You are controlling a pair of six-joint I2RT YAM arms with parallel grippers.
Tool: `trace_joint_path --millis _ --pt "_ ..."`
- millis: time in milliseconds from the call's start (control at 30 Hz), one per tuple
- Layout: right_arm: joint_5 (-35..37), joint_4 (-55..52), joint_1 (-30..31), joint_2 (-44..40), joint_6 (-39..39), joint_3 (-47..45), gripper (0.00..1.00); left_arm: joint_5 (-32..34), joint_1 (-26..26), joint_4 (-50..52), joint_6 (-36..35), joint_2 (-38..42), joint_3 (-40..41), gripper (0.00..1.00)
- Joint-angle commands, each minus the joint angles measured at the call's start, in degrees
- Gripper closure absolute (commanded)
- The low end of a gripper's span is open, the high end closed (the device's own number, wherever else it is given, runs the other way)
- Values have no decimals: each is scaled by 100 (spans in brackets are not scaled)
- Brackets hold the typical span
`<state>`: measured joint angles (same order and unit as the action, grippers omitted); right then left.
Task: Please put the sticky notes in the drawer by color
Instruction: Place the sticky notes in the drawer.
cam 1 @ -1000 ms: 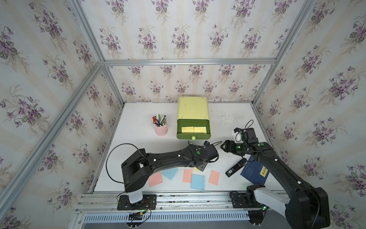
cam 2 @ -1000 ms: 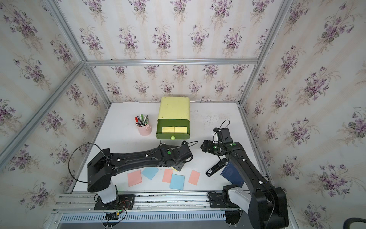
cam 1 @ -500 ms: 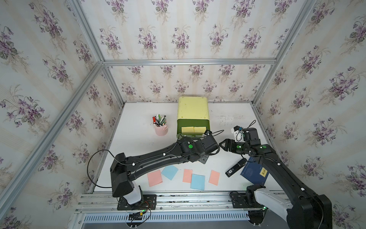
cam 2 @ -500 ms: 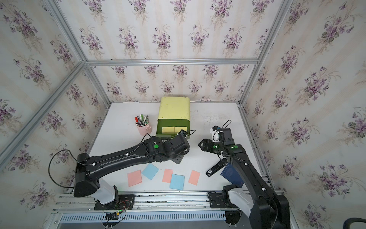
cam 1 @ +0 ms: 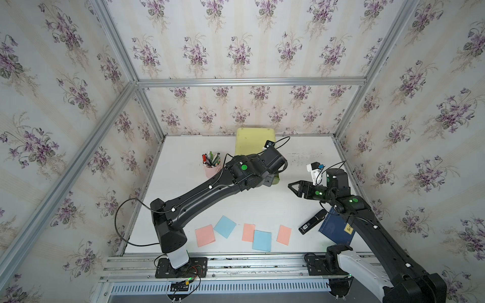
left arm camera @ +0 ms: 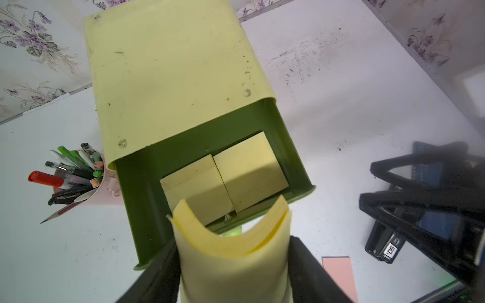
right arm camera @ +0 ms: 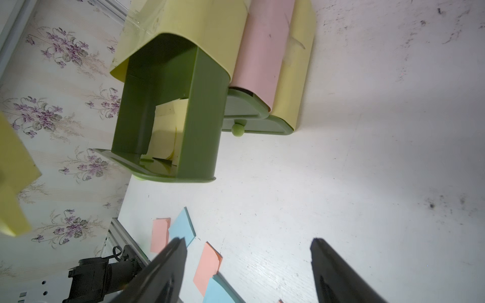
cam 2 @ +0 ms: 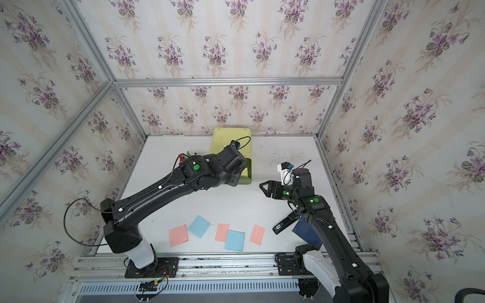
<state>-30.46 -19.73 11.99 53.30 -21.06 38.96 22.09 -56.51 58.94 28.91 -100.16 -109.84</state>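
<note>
One second is enough to carry the left tool [left arm camera: 232, 251] from low over the worktop [cam 1: 301, 157], just above the notes at 6 o'clock, up to the drawer chest [cam 1: 252, 141] at 12 o'clock. It now hangs over the front lip of the pulled-out top drawer [left arm camera: 136, 199]. Its jaws stand roughly half apart and pinch a yellow sticky note [left arm camera: 231, 265] by two opposite edges, so the paper bows into an arch between them. Two yellow notes [left arm camera: 196, 189] already lie flat, side by side, on that drawer's floor, so this third one would complete the yellow set once let go. I judge the release to be the step in hand. The bowed sheet could spring, catch on the front wall or land crooked on the pair below. The right tool [right arm camera: 248, 242] has risen a little and turned: it waits at 3 o'clock of the chest's front, jaws wide apart and gripping nothing, clear of the drawer. Along the worktop's 6 o'clock edge nothing has moved: three pink sticky notes [cam 1: 205, 235] and two blue sticky notes [cam 1: 225, 226] lie in a loose row, one blue touching or just overlapping the middle pink. The two lower drawers appear shut in the right wrist view, so each likely needs pulling out before pink and blue can go in.
</note>
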Motion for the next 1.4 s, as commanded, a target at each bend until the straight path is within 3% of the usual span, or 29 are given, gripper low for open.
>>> trace_joint_path --millis 0,167,300,633,1133,1367 --pt "-48 294 10 -100 -141 -68 21 36 254 32 -141 -210 -207 38" --pt "-354 348 60 47 3 -82 21 -399 629 -196 -132 -434 -256 38" --pt "-398 806 347 -373 9 -235 21 -601 676 -253 -79 -618 -248 38" --pt "-133 1017 974 -302 84 -171 21 -451 745 -435 -135 -996 -251 37" --pt "-90 1546 1382 -8 -127 -386 21 -451 984 -905 -43 -994 170 36" --pt "5 1747 1632 322 -187 -190 22 -996 1010 -1223 -96 -480 397 28"
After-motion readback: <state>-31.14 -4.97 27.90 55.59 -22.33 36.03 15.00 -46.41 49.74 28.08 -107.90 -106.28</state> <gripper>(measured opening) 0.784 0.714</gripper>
